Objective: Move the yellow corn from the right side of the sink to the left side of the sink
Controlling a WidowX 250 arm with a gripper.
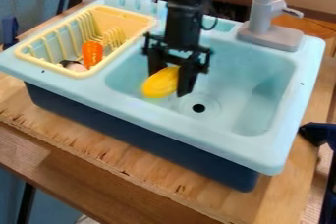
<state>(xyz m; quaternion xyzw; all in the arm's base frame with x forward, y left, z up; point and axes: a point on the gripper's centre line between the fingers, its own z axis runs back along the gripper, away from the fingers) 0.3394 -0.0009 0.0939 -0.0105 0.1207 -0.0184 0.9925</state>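
Tool [169, 83] pinches yellow oblong toy [159, 83] within toy sink [253, 83], drain [199, 108] nearby; apparent holding step, any move calls for steady grip.

The black two-finger gripper [172, 83] is lowered into the basin of the light-blue toy sink [216, 142], and a yellow oval toy [159, 83] is held between its fingers, tilted, left of the dark drain hole [199, 108]. Over on the left, an orange toy [92, 54] is seated in the pale-yellow dish rack [80, 74], and a grey faucet [264, 26] is mounted at the back rim. The whole sink is supported by a wooden table [78, 132].
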